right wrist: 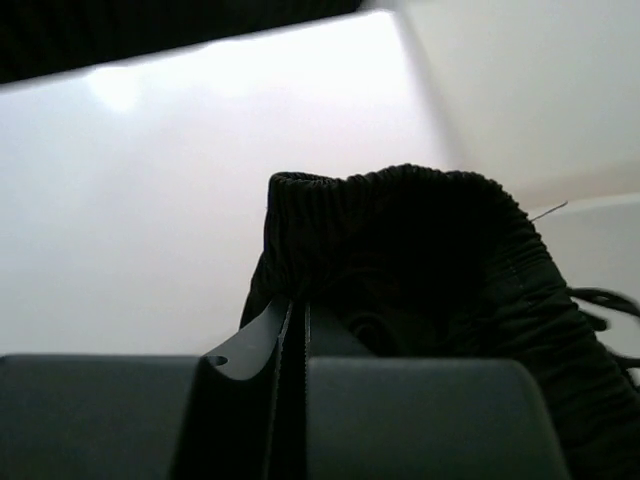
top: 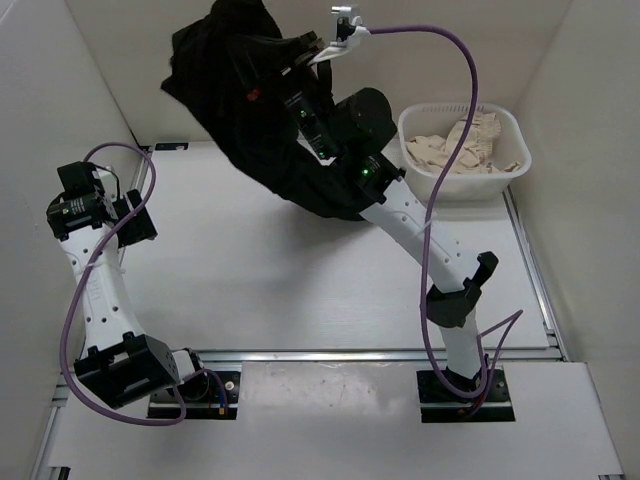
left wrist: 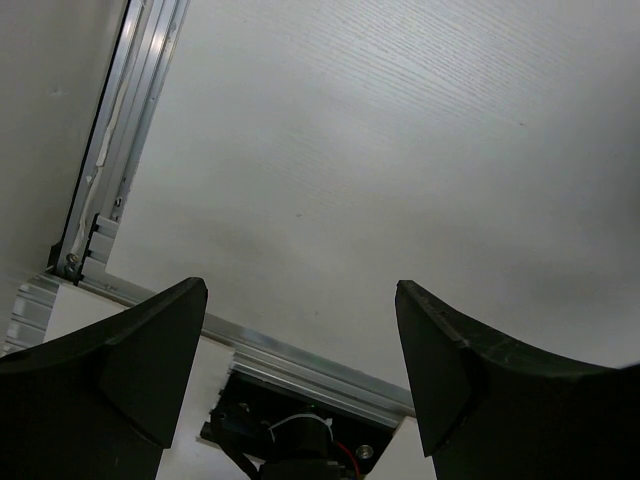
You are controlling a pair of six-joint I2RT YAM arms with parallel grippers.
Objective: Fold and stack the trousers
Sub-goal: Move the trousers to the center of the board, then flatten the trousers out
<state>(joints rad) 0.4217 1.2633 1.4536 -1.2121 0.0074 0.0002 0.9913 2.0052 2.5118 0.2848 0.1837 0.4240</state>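
The black trousers (top: 225,95) hang bunched in the air at the back centre, above the white table (top: 250,280). Their lowest folds come down by my right arm's wrist. My right gripper (top: 278,52) is raised high and half buried in the fabric. In the right wrist view the right gripper (right wrist: 298,312) is shut on the trousers (right wrist: 400,240) at the ribbed elastic waistband. My left gripper (top: 137,220) hovers over the table's left side, far from the trousers. The left gripper (left wrist: 300,292) stands open and holds nothing.
A white basket (top: 515,140) holding beige frilly garments (top: 455,150) stands at the back right. White walls close in the left, back and right sides. An aluminium rail (left wrist: 120,130) runs along the table's left edge, and another rail (top: 330,353) along the near edge.
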